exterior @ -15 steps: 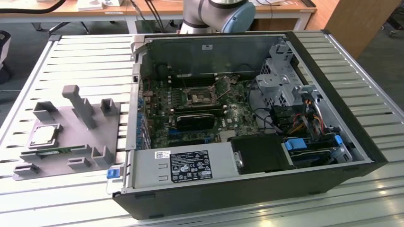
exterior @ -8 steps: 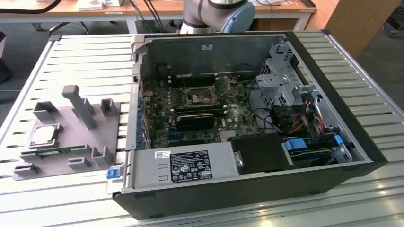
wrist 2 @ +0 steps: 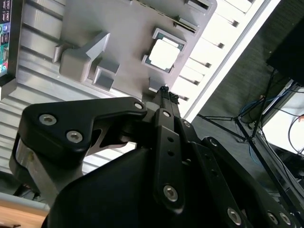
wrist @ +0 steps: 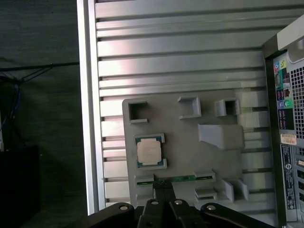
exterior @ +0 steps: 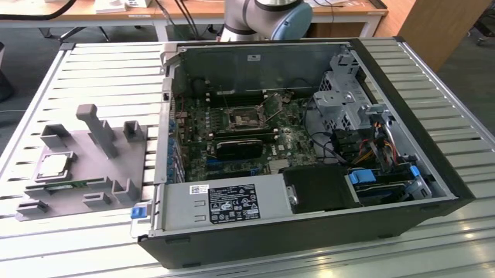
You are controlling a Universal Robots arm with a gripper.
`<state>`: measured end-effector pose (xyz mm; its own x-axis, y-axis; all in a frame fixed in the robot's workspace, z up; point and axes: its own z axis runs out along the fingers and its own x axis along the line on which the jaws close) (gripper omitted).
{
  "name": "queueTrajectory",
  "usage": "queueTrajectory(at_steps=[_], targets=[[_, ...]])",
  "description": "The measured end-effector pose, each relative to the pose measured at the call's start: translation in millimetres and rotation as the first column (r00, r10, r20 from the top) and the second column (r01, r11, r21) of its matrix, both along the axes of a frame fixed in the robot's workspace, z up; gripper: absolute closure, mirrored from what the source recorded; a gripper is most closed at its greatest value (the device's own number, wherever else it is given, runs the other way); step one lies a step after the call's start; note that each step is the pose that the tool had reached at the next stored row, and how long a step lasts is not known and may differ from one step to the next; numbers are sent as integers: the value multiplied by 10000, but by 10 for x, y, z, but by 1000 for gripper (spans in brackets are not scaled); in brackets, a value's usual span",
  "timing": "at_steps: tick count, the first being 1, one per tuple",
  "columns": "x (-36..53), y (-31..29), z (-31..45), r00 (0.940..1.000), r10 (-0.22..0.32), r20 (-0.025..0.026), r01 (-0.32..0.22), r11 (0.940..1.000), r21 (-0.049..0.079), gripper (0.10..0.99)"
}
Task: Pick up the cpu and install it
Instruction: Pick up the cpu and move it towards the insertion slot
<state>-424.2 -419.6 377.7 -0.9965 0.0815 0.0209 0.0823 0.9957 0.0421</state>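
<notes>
The cpu is a small square chip with a silver top, lying flat in a framed nest on the grey fixture plate, at the exterior view's left of the computer case. Both wrist views look down on the cpu from well above. My gripper hangs high over the plate's edge, apart from the chip, its fingers pressed together and shut on nothing. On the motherboard, the square processor socket lies uncovered.
The open black computer case fills the middle of the slatted metal table. A green memory stick rests in the fixture beside the cpu. Upright grey posts rise from the plate. A black block sits below the socket.
</notes>
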Motion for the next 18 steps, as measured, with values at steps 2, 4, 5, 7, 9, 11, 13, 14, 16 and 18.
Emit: queueTrajectory(at_steps=[2, 4, 5, 7, 9, 11, 13, 14, 16, 18], targets=[[-1, 0, -12, 10000, -1, -63, 1, 10000, 1, 980], [0, 0, -24, 10000, 0, -66, 0, 10000, 1, 980], [0, 0, -35, 10000, 0, -67, 0, 10000, 1, 980], [0, -1, -56, 10000, 1, -69, -1, 10000, -4, 980], [-1, -1, -75, 10000, 1, -68, -1, 10000, -6, 980], [-2, -1, -92, 10000, 0, -69, 0, 10000, -7, 980], [-2, -1, -110, 10000, 0, -69, 0, 10000, -7, 918], [-2, -2, -120, 10000, 0, -69, 0, 10000, -7, 918], [-2, -2, -146, 10000, -1, -67, 1, 10000, -6, 796], [-2, -4, -172, 10000, 0, -68, 0, 10000, -6, 733]])
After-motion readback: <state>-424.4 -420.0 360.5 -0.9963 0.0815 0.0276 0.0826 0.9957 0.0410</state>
